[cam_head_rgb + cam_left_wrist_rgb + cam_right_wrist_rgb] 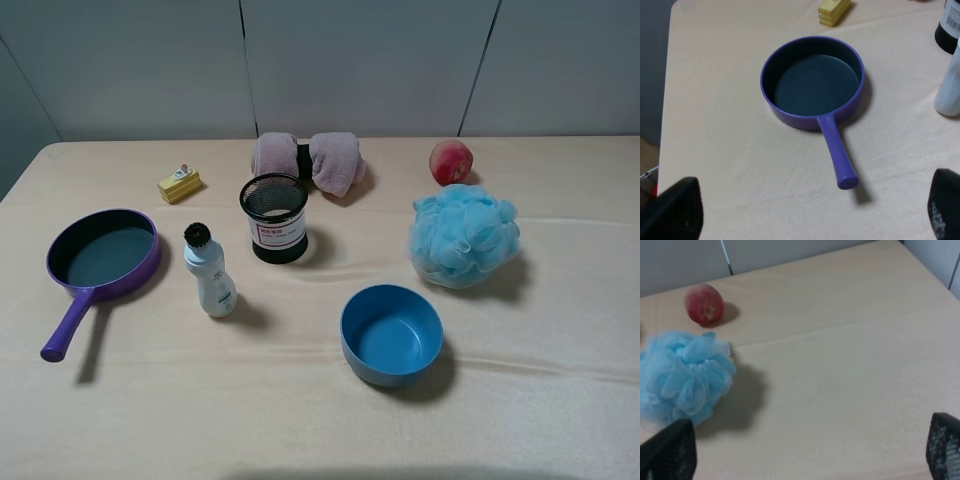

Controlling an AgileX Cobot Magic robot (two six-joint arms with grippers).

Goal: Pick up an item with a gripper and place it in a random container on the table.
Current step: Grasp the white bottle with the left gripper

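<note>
A small white bottle [210, 272] with a black ribbed cap stands upright on the beige table [300, 400], left of centre. Its side shows at the edge of the left wrist view [950, 90]. A black wire-mesh cup [275, 217] with a white label stands just behind and to the right of it. Neither arm shows in the exterior view. The left gripper [810, 215] is open and empty, its fingertips [677, 210] wide apart near the purple pan. The right gripper [810, 455] is open and empty, near the table's right side.
A purple pan [102, 252] lies at the left, handle toward the front. A yellow block [179, 184] sits behind it. A blue bowl [391, 333], a blue bath pouf [463, 235], a red apple [451, 161] and a rolled pink towel [310, 160] are also on the table.
</note>
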